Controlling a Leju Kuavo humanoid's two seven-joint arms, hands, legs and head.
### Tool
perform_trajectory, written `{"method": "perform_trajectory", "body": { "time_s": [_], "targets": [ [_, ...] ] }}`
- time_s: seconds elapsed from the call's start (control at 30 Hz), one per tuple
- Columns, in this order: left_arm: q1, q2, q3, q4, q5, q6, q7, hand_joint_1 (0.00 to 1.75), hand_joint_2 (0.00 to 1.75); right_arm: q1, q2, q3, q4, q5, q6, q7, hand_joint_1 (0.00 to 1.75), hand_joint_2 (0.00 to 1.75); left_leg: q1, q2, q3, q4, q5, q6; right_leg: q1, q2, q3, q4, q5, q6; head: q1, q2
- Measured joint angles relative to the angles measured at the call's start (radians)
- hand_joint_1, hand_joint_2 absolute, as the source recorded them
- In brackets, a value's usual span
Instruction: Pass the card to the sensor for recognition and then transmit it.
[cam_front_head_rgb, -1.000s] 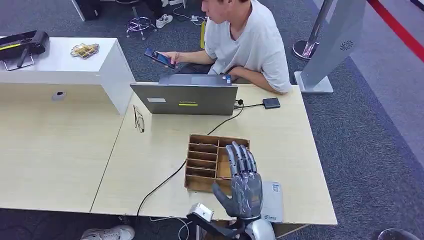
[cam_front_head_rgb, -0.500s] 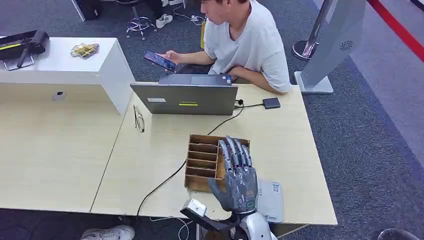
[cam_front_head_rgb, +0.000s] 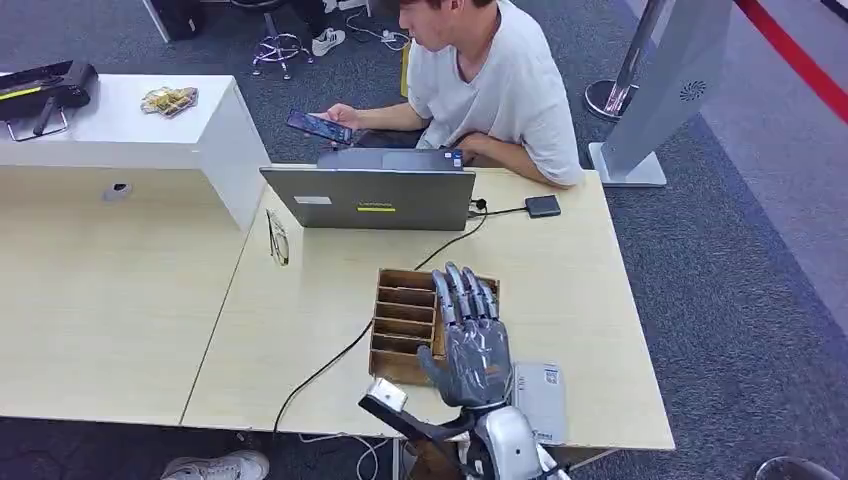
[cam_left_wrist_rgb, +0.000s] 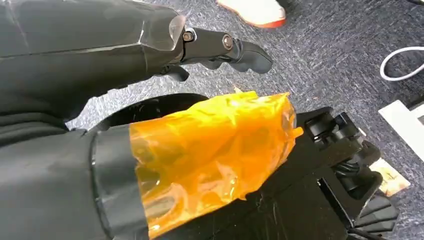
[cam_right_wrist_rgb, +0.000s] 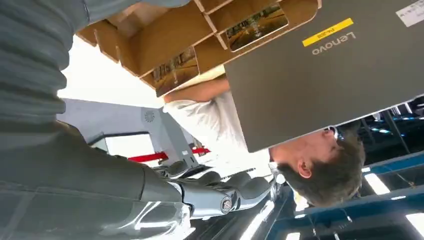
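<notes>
Over the last second the right robot hand, fingers spread and holding nothing, had crept forward over the wooden card box, whose cards remained slotted just beneath it, ungrasped.

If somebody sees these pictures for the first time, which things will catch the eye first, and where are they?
The robot's right hand stands out first, fingers spread, raised over the wooden slotted box near the table's front edge. Behind the box stands a grey laptop, and beyond it a person in a white shirt sits looking at a phone. In the right wrist view, cards show inside the box's slots.
</notes>
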Motion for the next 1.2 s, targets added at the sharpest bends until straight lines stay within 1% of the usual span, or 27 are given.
{"method": "perform_trajectory", "body": {
  "time_s": [0.13, 0.37, 0.77, 1.2],
  "targets": [
    [-0.002, 0.002, -0.009, 0.0, -0.009, -0.006, 0.001, 0.0, 0.0, -0.027, -0.001, -0.003, 0.015, 0.009, 0.026, 0.013, 0.0, 1.75, 0.0, 0.0, 0.0, 0.0, 0.0, 0.0, 0.0, 0.0, 0.0, 0.0, 0.0, 0.0, 0.0, 0.0],
    [-0.006, 0.003, -0.014, 0.0, -0.011, -0.01, 0.016, 0.0, 0.0, -0.063, -0.002, -0.014, 0.044, 0.013, 0.041, 0.027, 0.0, 1.75, 0.0, 0.0, 0.0, 0.0, 0.0, 0.0, 0.0, 0.0, 0.0, 0.0, 0.0, 0.0, 0.0, 0.0],
    [-0.009, 0.003, -0.016, 0.0, -0.018, -0.012, 0.018, 0.0, 0.0, -0.081, -0.007, -0.04, 0.068, 0.024, 0.072, 0.042, 0.0, 1.75, 0.0, 0.0, 0.0, 0.0, 0.0, 0.0, 0.0, 0.0, 0.0, 0.0, 0.0, 0.0, 0.0, 0.0],
    [-0.01, 0.003, -0.016, 0.0, -0.019, -0.013, 0.019, 0.0, 0.0, -0.102, -0.016, -0.064, 0.085, 0.022, 0.141, 0.051, 0.0, 1.75, 0.0, 0.0, 0.0, 0.0, 0.0, 0.0, 0.0, 0.0, 0.0, 0.0, 0.0, 0.0, 0.0, 0.0]
  ]
}}
